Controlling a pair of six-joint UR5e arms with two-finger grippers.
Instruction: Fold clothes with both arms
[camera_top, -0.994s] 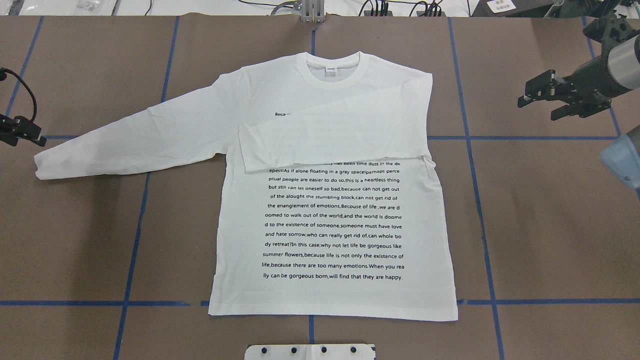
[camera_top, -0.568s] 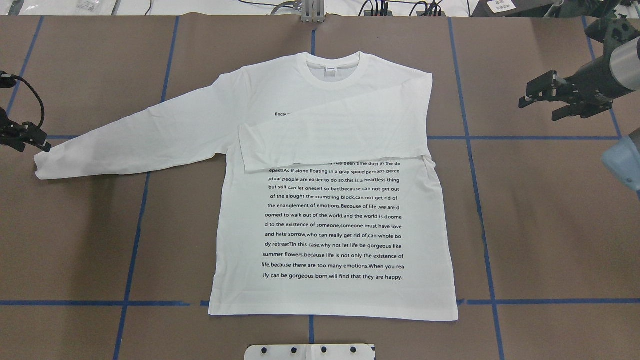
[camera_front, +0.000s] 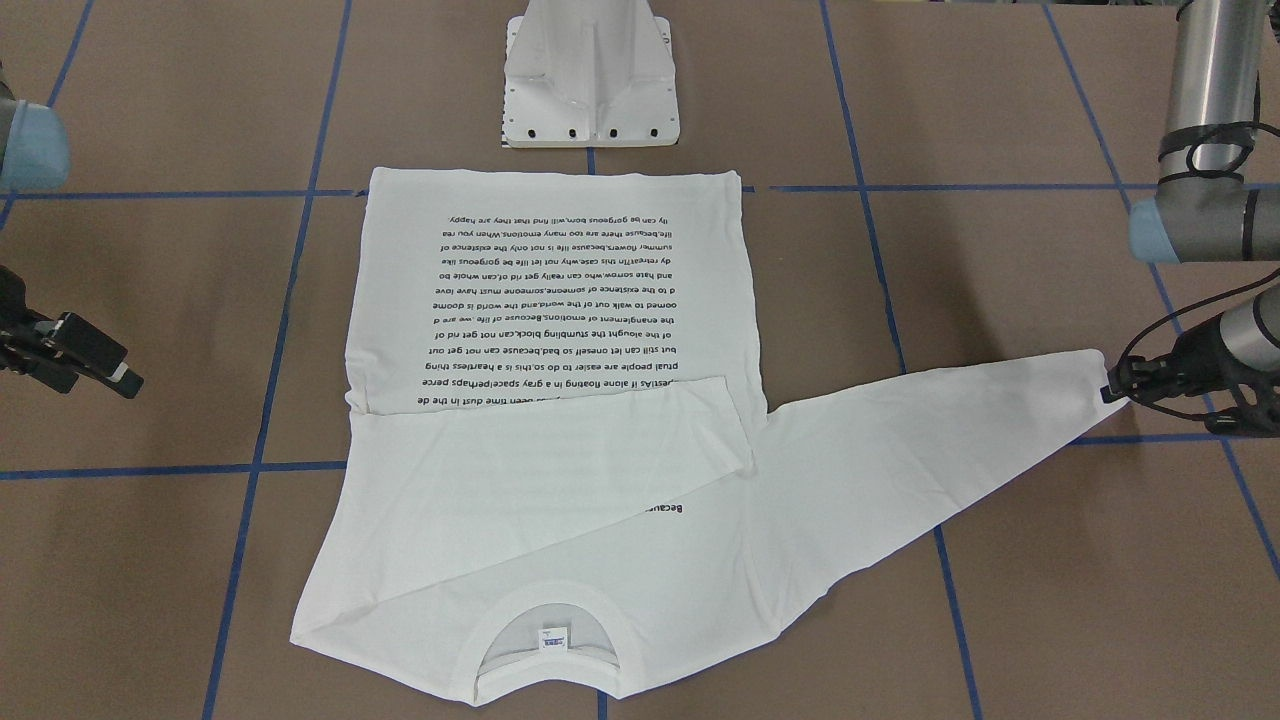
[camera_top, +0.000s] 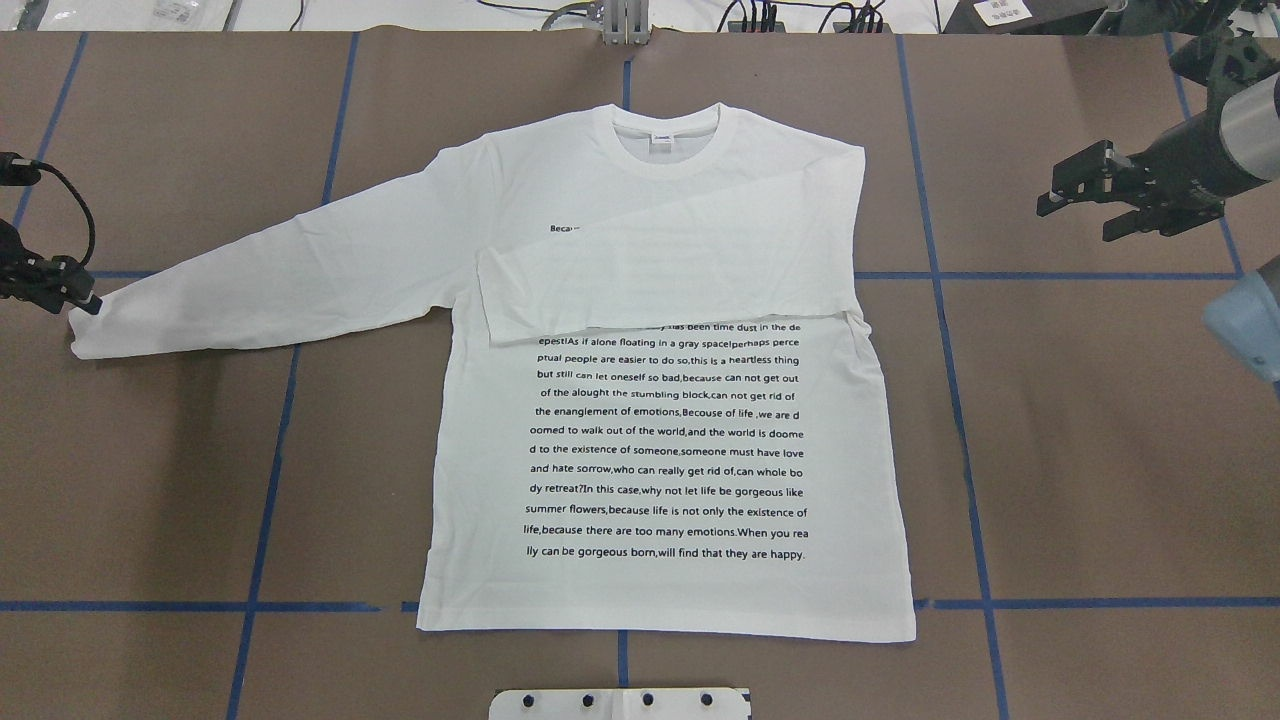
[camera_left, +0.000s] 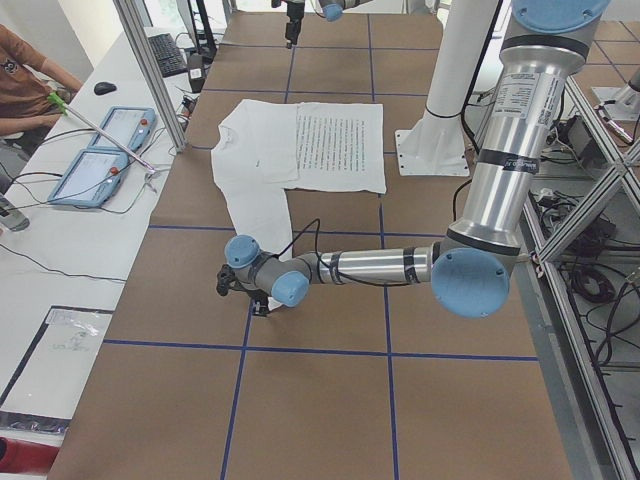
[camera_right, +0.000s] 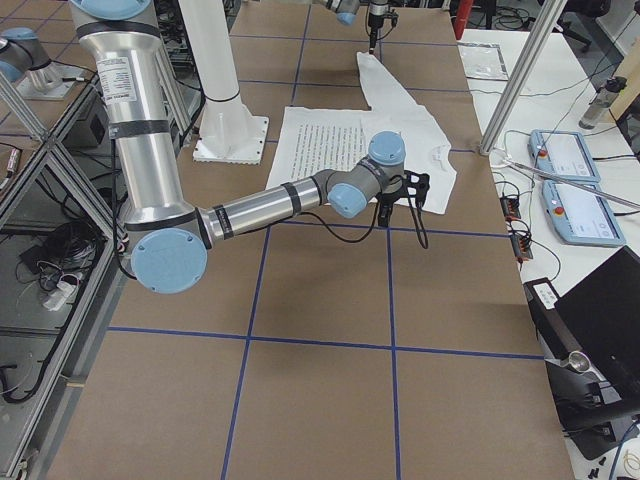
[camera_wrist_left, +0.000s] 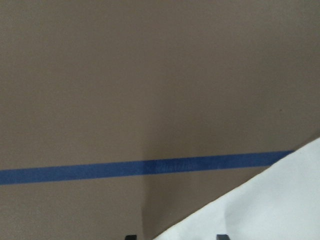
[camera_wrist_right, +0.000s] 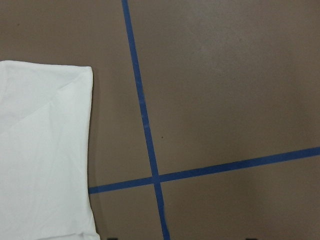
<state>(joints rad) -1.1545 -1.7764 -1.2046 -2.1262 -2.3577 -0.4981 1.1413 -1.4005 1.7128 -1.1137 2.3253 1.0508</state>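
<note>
The shirt (camera_top: 660, 590) is laid flat by the base (camera_top: 620, 704), one sleeve (camera_top: 660, 290) folded over its text (camera_top: 665, 450); the left gripper (camera_top: 88, 300) is spread at the other cuff (camera_top: 95, 335), the right gripper (camera_top: 1075, 222) held wide, aside.

White long-sleeved cotton shirt with black printed text (camera_top: 660, 440) lies flat mid-table on the brown paper-covered table (camera_top: 1100, 450), collar far from me, hem near my white flared pedestal base (camera_front: 590, 90). One sleeve is folded across the chest, over the top text lines. The other sleeve stretches out to my left, cuff corner right at the tip of my black two-finger left gripper (camera_top: 88, 300); contact unclear. My black two-finger right gripper (camera_top: 1073, 221) is off to my right, level with the shoulder, well apart from the shirt.
</note>
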